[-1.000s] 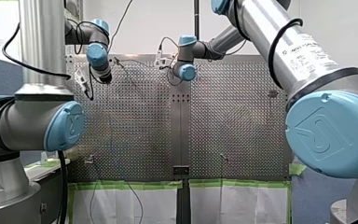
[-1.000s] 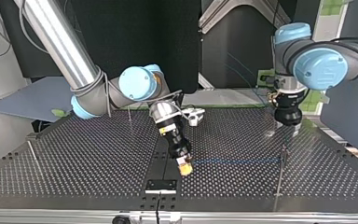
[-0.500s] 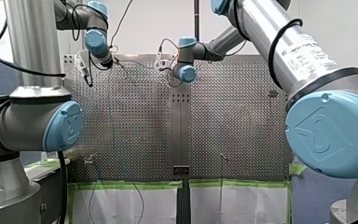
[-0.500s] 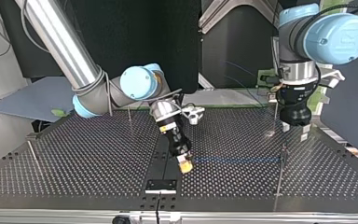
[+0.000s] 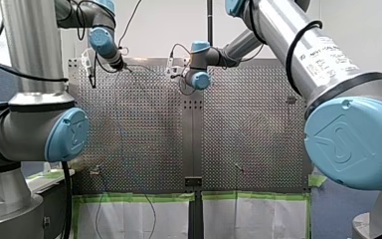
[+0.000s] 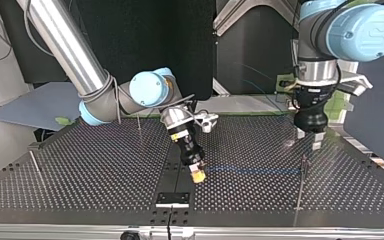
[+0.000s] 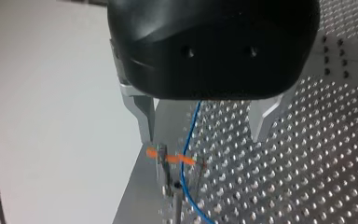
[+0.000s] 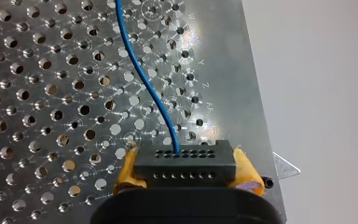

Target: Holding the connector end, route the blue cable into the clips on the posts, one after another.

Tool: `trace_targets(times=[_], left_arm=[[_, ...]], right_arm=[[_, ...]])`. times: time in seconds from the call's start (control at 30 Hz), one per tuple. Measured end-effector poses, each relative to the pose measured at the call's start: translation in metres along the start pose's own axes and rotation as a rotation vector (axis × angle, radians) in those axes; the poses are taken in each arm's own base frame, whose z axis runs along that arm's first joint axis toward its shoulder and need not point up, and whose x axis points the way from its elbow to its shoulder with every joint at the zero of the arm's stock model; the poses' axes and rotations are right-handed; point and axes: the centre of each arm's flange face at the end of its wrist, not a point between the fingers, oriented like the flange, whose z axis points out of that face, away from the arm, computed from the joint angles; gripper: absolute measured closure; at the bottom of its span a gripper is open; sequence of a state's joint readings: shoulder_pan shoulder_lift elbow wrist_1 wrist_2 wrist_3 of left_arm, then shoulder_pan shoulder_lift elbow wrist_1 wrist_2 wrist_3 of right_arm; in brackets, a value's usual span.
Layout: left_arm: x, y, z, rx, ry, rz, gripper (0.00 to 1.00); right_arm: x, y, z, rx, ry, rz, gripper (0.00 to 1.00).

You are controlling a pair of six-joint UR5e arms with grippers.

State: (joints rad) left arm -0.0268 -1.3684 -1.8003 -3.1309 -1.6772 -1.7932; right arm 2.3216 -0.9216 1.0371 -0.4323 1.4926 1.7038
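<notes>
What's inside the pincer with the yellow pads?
A black connector, gripped by my right pincer between its yellow pads, with the blue cable coming out. The pincer's body covers the connector's back end.

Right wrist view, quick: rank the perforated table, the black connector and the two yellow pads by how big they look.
Largest: perforated table, filling most of the view.
Next: connector, gripped between the pads.
Smallest: yellow pads. Only slivers show beside the connector; the two look alike, so no ranking between them.
</notes>
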Motion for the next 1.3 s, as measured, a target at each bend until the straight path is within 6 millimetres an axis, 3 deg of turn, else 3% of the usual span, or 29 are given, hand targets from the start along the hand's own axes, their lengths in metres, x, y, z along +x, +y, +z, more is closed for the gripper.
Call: trace_targets(times=[0.53,1.3], left_arm=[[-0.0021,-0.0066,-0.0026,0.029,-0.014,0.144,0.00],[-0.0020,-0.0067,-0.0040,0.007,-0.016,0.097,0.00]], right_arm=[[-0.0003,0.0044,0.0009,-0.004,0.003,-0.002,1.00],[-0.0023,0.0035,0.0001,-0.003,-0.004,-0.004,1.00]])
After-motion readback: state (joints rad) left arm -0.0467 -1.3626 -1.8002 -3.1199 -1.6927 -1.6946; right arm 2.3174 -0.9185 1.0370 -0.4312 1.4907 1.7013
